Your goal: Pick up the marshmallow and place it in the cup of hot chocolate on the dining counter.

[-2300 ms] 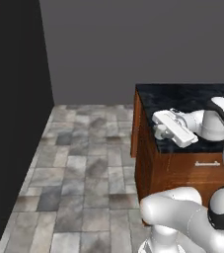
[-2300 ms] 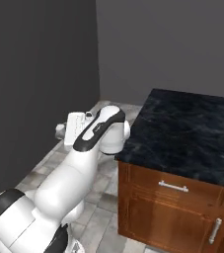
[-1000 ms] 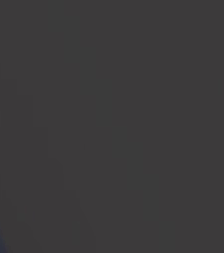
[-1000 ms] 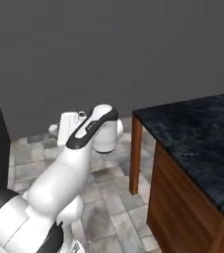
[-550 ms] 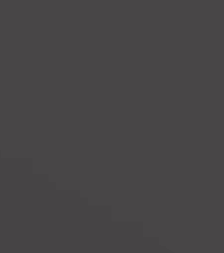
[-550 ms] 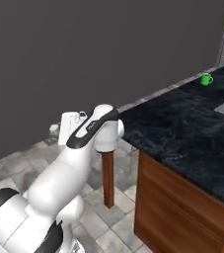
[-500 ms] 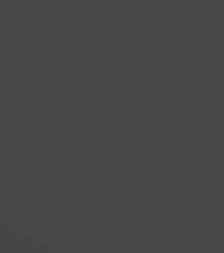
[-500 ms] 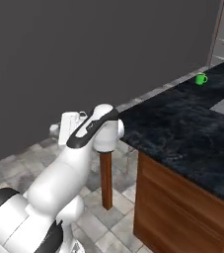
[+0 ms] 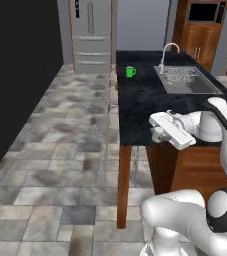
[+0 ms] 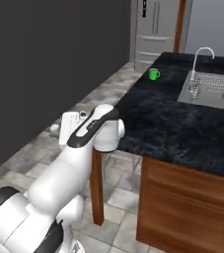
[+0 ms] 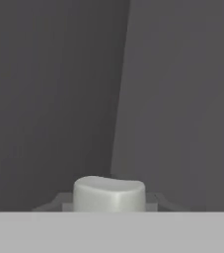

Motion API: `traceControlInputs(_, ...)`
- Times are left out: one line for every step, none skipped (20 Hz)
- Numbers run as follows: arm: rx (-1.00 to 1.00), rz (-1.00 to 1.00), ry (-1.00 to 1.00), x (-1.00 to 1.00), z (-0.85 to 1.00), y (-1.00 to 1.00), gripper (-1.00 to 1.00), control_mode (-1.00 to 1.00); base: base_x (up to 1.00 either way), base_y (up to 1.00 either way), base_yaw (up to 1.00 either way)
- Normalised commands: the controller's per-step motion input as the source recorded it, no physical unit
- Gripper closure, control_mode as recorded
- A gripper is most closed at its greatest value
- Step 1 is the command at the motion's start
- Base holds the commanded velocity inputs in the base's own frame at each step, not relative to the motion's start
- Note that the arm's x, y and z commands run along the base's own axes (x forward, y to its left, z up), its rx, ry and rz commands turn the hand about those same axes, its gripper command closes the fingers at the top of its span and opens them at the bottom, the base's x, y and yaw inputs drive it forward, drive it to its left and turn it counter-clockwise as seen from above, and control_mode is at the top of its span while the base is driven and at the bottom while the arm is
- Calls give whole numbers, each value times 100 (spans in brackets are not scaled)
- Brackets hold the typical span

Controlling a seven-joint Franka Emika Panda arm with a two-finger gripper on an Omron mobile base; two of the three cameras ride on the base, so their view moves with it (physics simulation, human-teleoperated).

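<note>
Hand view shows the gripper (image 11: 108, 205) closed on the marshmallow (image 11: 109, 194), a white, stubby, soft-looking piece pinched between the two dark finger tips, with plain grey wall surfaces behind it.

Left base view shows the gripper (image 9: 157, 134) carried at the end of the white arm, seen against the black stone near the front edge of the worktop (image 9: 150, 97). A small pale piece is visible at its tip. Right base view places the hand (image 10: 70, 127) to the left of the worktop's (image 10: 177, 123) near corner, with the arm's forearm reaching across in front of that corner.

The green cup (image 9: 130, 71) stands upright on the far left part of the black marbled worktop, well apart from the gripper; right base view shows the cup (image 10: 154, 74) likewise near the far left edge. Its contents cannot be made out at this size.

A steel sink (image 9: 187, 80) with a curved faucet (image 9: 167, 52) is set into the worktop to the right of the cup. A steel refrigerator (image 9: 90, 35) stands beyond the worktop's far end.
</note>
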Motion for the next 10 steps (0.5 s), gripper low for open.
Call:
traceControlInputs(0, 0, 0, 0, 0, 0, 100, 100, 50, 100, -57)
traceControlInputs(0, 0, 0, 0, 0, 0, 100, 100, 22, 100, -48)
traceControlInputs(0, 0, 0, 0, 0, 0, 100, 100, 9, 100, -41)
traceControlInputs(0, 0, 0, 0, 0, 0, 100, 100, 7, 100, -42)
traceControlInputs(0, 0, 0, 0, 0, 0, 100, 100, 5, 100, -42)
traceControlInputs(0, 0, 0, 0, 0, 0, 100, 100, 4, 100, -44)
traceControlInputs(0, 0, 0, 0, 0, 0, 100, 100, 1, 100, -44)
traceControlInputs(0, 0, 0, 0, 0, 0, 100, 100, 1, 100, -44)
traceControlInputs(0, 0, 0, 0, 0, 0, 100, 100, 4, 100, -46)
traceControlInputs(0, 0, 0, 0, 0, 0, 100, 100, 9, 100, -50)
